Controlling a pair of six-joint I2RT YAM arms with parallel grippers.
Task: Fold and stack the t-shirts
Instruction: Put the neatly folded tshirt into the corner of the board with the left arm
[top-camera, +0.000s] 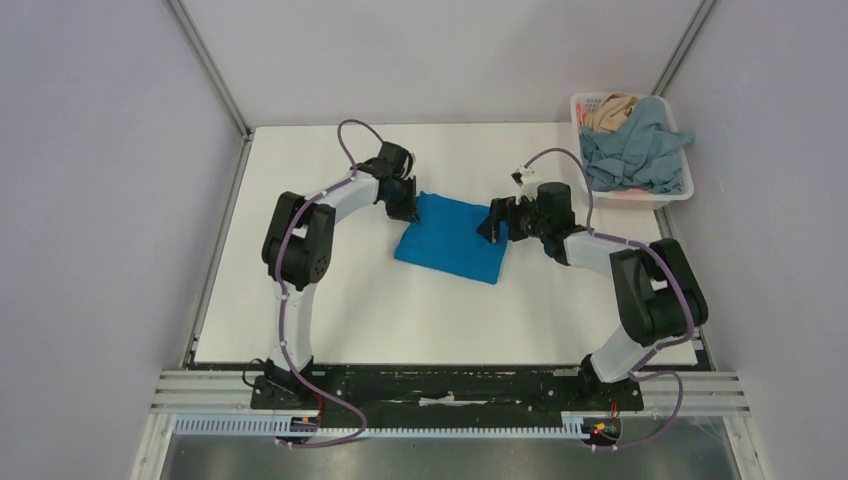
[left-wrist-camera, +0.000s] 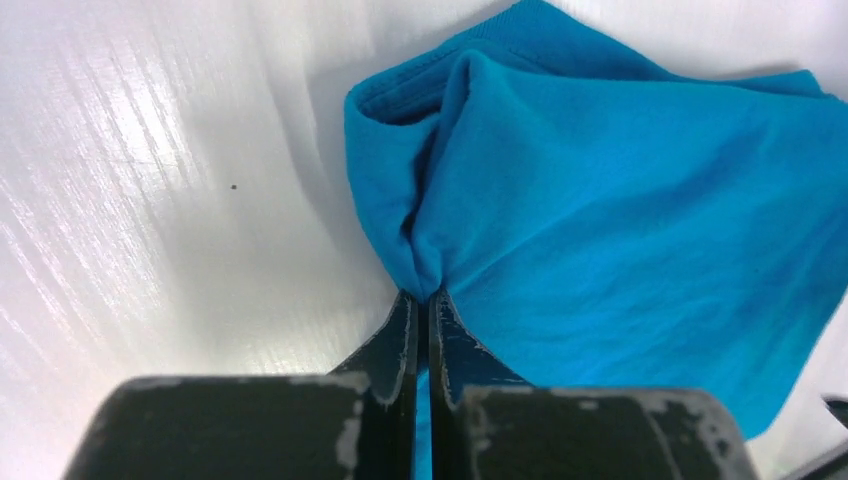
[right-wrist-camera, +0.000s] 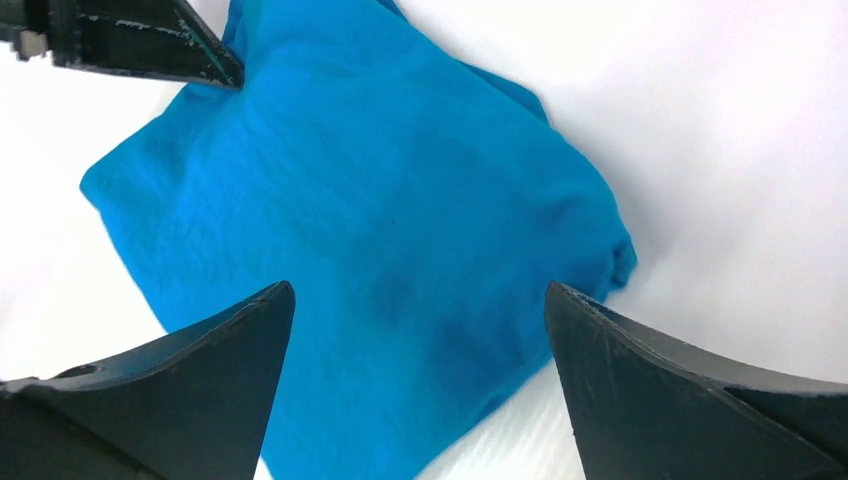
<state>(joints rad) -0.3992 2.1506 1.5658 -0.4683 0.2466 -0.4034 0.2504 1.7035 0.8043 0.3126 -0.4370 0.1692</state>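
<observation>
The vivid blue t-shirt (top-camera: 452, 238) lies folded into a rough square in the middle of the table. My left gripper (top-camera: 403, 210) is shut on the shirt's left corner; in the left wrist view the fabric (left-wrist-camera: 620, 220) bunches into the closed fingertips (left-wrist-camera: 425, 295). My right gripper (top-camera: 493, 226) is open and empty, hovering over the shirt's right edge; its wrist view shows the shirt (right-wrist-camera: 380, 240) between the spread fingers (right-wrist-camera: 240, 340). The grey-blue shirt (top-camera: 640, 150) and the tan shirt (top-camera: 610, 112) lie crumpled in the basket.
A white slotted basket (top-camera: 655, 200) stands at the table's back right corner. Grey walls and metal frame posts enclose the table on the left, back and right. The arm bases sit on a rail at the near edge.
</observation>
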